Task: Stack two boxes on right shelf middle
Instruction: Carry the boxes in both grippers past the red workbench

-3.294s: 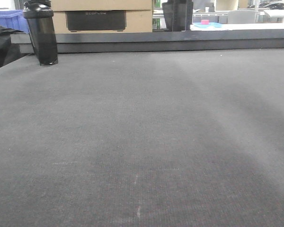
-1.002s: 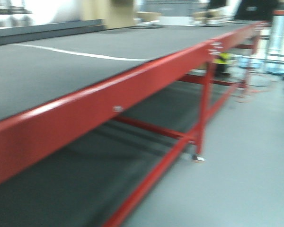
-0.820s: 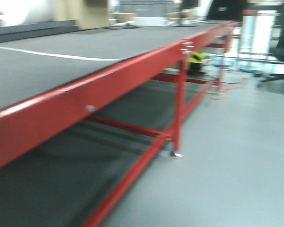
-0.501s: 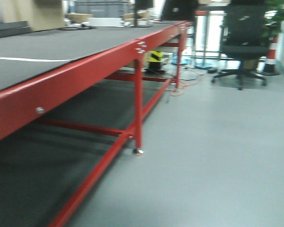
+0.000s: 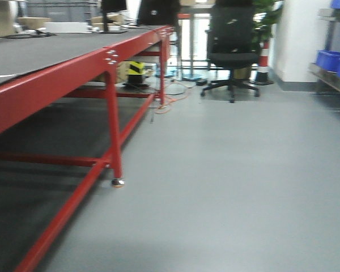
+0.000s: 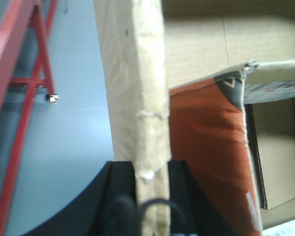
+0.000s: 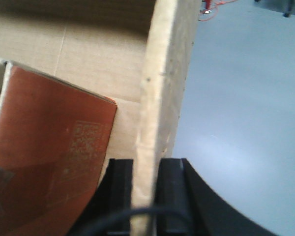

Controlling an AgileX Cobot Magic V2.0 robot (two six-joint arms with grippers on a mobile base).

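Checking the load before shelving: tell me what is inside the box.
An orange printed package lies inside the box, near its wall. Anything under the package is hidden.

Nothing I can read outright on any feed.

Right wrist view: the orange-brown panel lying in the cardboard box carries a faint pale print block. It looks like a square code with lines of small type beside it, too soft to make out.

Left wrist view: the same panel has a dark corner with a pale triangle mark. A white strip beside it shows tiny red and dark characters, illegible.

Front view: yellow-and-black hazard stripes on a striped object under the table. No words on it.
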